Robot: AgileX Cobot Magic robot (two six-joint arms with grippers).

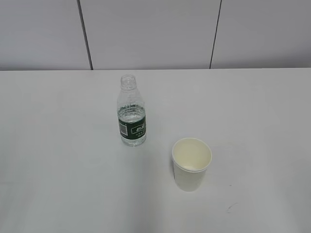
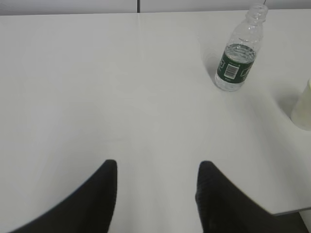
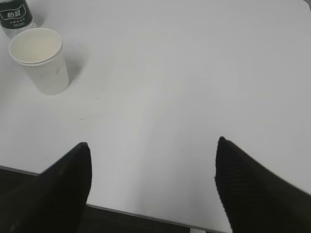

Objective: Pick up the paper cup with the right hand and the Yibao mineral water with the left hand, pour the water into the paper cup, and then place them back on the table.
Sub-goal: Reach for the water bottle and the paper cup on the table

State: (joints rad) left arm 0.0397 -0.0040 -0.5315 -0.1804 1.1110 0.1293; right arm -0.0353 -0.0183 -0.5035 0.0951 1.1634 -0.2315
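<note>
The Yibao mineral water bottle [image 1: 131, 114] stands upright and capless on the white table [image 1: 58, 160], with a dark green label. The white paper cup [image 1: 191, 164] stands upright and empty to its front right. Neither arm shows in the exterior view. In the left wrist view my left gripper [image 2: 158, 167] is open and empty over bare table, with the bottle [image 2: 238, 56] far off at upper right and the cup's edge [image 2: 304, 109] at the right border. In the right wrist view my right gripper [image 3: 153, 145] is open and empty above the table's near edge, with the cup [image 3: 41, 58] and bottle label [image 3: 14, 17] at upper left.
A grey panelled wall [image 1: 155, 34] runs behind the table. The table's front edge [image 3: 146, 216] shows in the right wrist view, with dark floor below it.
</note>
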